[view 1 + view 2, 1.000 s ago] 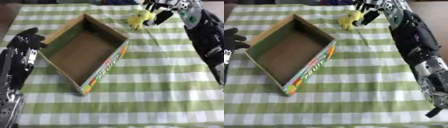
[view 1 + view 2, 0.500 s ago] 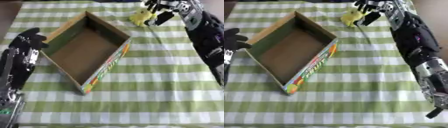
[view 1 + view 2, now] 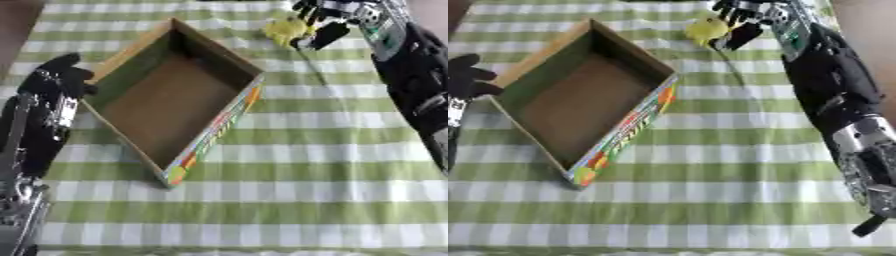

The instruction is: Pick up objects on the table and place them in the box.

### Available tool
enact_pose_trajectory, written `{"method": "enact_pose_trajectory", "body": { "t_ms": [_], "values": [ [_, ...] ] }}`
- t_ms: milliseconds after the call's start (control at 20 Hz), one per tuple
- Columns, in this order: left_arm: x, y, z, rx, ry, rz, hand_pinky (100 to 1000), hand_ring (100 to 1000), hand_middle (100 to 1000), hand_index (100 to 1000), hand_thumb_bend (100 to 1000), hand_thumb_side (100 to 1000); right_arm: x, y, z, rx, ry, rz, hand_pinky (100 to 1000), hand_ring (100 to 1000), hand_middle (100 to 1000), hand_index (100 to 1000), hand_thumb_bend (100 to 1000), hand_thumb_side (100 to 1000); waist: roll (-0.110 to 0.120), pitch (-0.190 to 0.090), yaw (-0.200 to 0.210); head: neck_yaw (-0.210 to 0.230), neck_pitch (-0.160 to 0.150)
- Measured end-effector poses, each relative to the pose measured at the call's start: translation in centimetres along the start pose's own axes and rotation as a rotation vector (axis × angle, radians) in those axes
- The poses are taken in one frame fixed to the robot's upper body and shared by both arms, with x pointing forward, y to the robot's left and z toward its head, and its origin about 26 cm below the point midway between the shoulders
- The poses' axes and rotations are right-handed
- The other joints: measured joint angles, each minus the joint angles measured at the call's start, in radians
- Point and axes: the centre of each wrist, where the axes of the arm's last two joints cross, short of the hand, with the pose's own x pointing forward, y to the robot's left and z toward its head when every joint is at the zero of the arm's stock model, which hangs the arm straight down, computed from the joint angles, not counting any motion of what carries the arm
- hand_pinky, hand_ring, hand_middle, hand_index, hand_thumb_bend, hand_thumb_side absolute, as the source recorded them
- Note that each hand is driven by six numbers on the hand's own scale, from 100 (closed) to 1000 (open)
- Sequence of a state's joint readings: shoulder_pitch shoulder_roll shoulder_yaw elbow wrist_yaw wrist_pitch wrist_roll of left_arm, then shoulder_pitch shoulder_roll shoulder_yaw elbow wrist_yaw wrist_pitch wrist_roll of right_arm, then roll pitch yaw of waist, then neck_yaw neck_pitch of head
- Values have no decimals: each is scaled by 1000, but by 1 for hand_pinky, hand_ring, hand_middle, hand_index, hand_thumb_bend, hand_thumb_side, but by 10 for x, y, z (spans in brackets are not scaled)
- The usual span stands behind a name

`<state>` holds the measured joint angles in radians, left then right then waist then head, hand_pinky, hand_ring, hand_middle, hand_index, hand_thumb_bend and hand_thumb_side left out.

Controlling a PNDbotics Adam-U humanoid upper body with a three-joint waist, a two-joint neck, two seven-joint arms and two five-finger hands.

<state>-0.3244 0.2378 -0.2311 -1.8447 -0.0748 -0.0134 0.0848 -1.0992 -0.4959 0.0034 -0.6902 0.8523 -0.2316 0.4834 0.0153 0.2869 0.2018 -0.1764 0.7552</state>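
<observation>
My right hand (image 3: pixel 325 20) is open at the yellow toy (image 3: pixel 284 30) just beyond the box (image 3: pixel 175 100); a shallow pinch could drop it short. My left hand (image 3: pixel 59 75) hovers open beside the box.

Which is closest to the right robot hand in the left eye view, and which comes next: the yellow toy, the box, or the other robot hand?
From the right robot hand, at the top:
1. The yellow toy, right at its fingers.
2. The box, down and to the left, in the middle of the table.
3. The left robot hand, beyond the box at its left wall.
</observation>
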Motion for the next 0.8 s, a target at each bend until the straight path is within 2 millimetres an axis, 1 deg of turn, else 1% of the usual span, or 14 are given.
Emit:
{"method": "enact_pose_trajectory", "body": {
  "t_ms": [350,800],
  "values": [
    [0,0,0,-2,-1,0,801,622,645,848,276,708,0,-2,0,-41,12,5,856,788,811,985,317,361,1,1,-4,6,1],
    [0,-1,0,-7,-2,2,802,623,646,848,275,709,6,-15,0,-72,4,15,857,789,812,986,316,357,-2,0,-10,11,4]
  ]
}}
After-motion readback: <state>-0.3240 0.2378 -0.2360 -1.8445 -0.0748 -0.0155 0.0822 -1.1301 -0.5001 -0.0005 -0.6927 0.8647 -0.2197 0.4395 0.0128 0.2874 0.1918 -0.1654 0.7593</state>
